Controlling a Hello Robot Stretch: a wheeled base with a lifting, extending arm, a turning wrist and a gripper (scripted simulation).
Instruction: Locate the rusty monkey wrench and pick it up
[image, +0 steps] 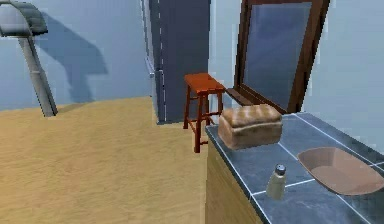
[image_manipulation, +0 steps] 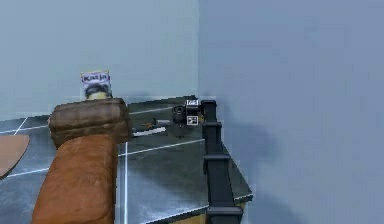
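Note:
In the arm side view my arm (image_manipulation: 213, 160) rises along the right end of a dark tiled countertop (image_manipulation: 165, 170). My gripper (image_manipulation: 150, 127) reaches left from the two white marker squares, low over the counter's back part. Its thin pale fingers (image_manipulation: 158, 124) end right beside the top of a big brown bread loaf (image_manipulation: 85, 150). I cannot tell whether the gripper holds anything. A small pale printed package stands behind the loaf. In the forward view the loaf (image: 250, 125) sits on the counter's far end.
A small shaker (image: 280, 180) and a brown basin (image: 345, 170) sit on the countertop (image: 300, 150). A red-brown stool (image: 203, 105) stands before a tall grey cabinet (image: 180, 50). A brown-framed pane (image: 280, 50) leans behind the counter. Wooden floor (image: 90, 160) lies at the forward view's left.

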